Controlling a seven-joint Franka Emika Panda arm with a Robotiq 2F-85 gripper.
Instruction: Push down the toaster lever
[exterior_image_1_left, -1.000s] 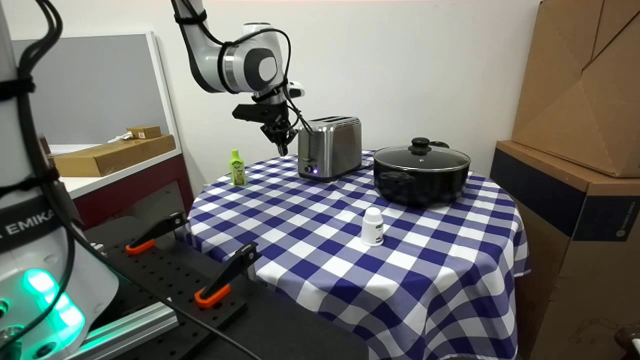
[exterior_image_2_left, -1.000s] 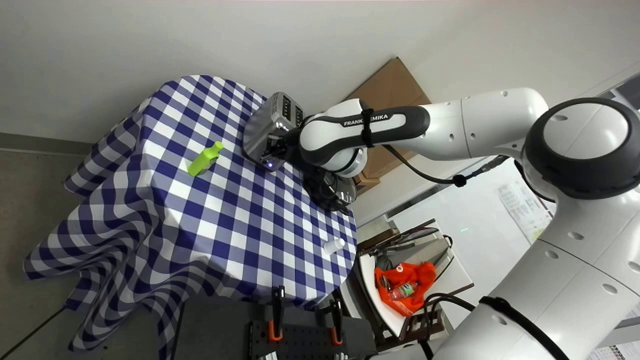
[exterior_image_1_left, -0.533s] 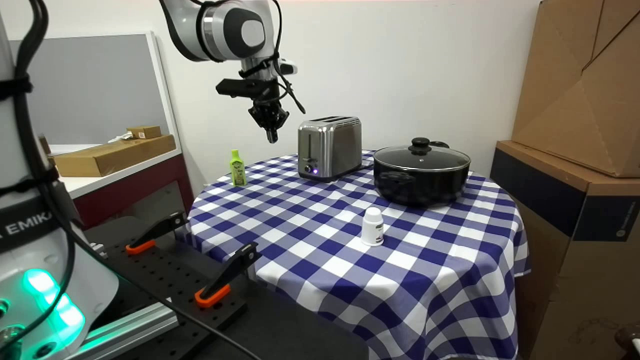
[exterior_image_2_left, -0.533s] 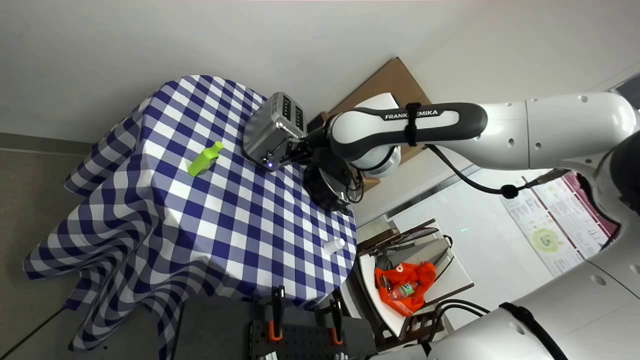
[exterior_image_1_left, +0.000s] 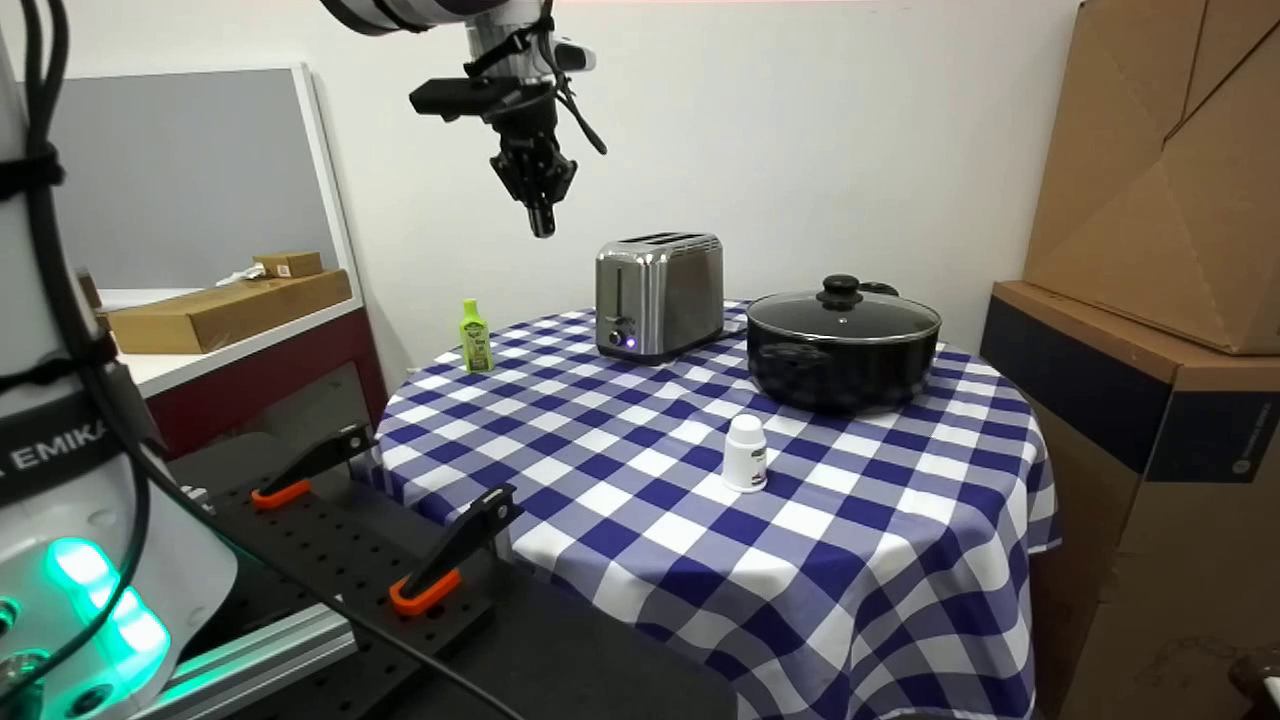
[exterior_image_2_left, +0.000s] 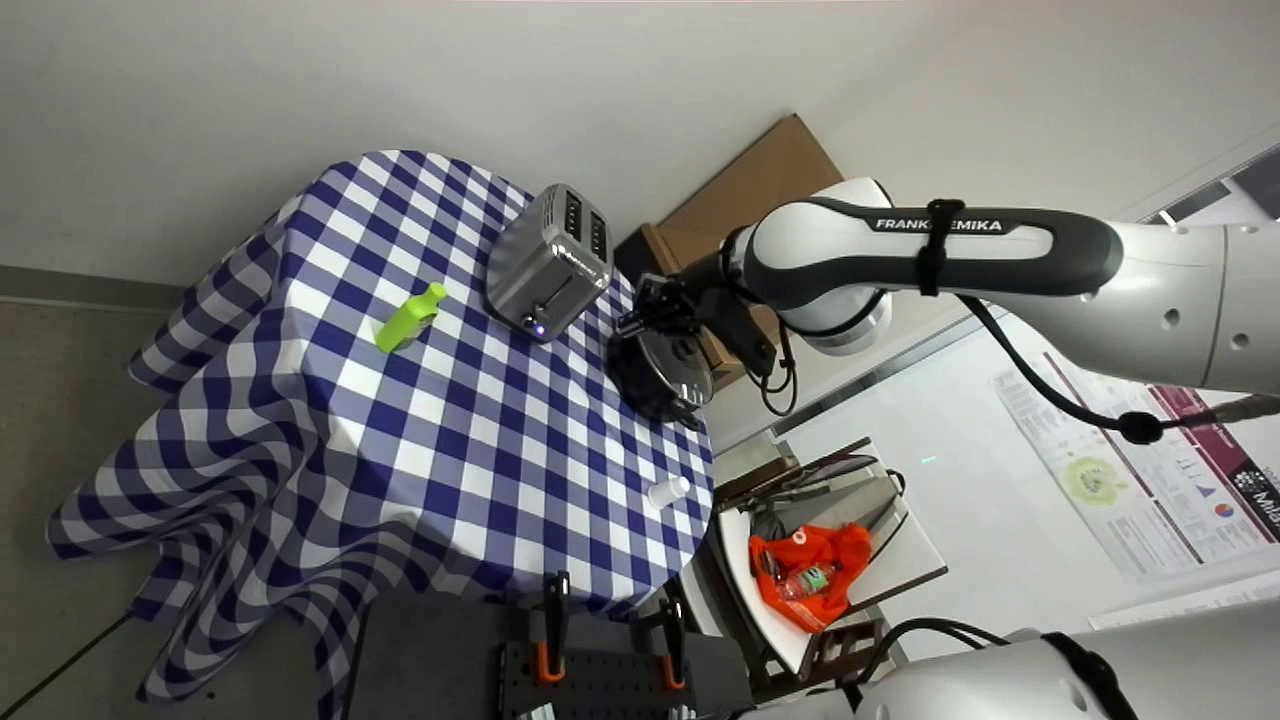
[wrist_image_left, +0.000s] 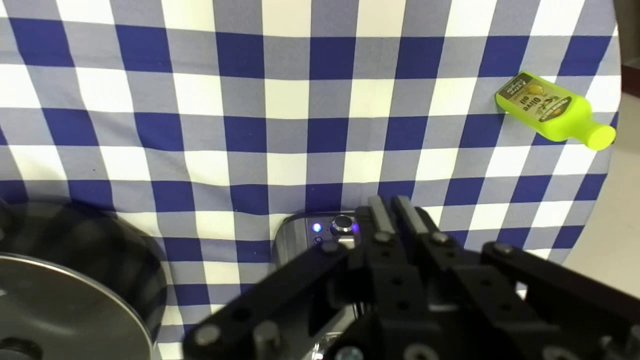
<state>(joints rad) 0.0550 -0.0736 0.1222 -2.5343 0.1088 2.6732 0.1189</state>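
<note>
A silver toaster (exterior_image_1_left: 688, 295) with a lit blue-violet light stands on the checked cloth; it also shows in an exterior view (exterior_image_2_left: 518, 262) and in the wrist view (wrist_image_left: 291, 241). Its lever (exterior_image_1_left: 623, 322) sits low in the front slot, just above the knob; in the wrist view the lever (wrist_image_left: 346, 242) is partly hidden by my fingers. My gripper (exterior_image_1_left: 541, 230) hangs in the air above and in front of the toaster, apart from it. In the wrist view the fingers (wrist_image_left: 393, 202) are nearly together with nothing between them.
A black lidded pot (exterior_image_1_left: 845, 350) stands beside the toaster. A green bottle (exterior_image_1_left: 477, 342) stands on the toaster's other side. A white bottle (exterior_image_1_left: 745, 458) stands nearer the table's front. Large cardboard boxes (exterior_image_1_left: 1150, 180) rise past the table. Clamps (exterior_image_1_left: 455, 550) hold the robot's base plate.
My gripper has risen up and away from the toaster front, drifting slightly left in an exterior view. The toaster and lever look the same; the front is now uncovered in both exterior views.
</note>
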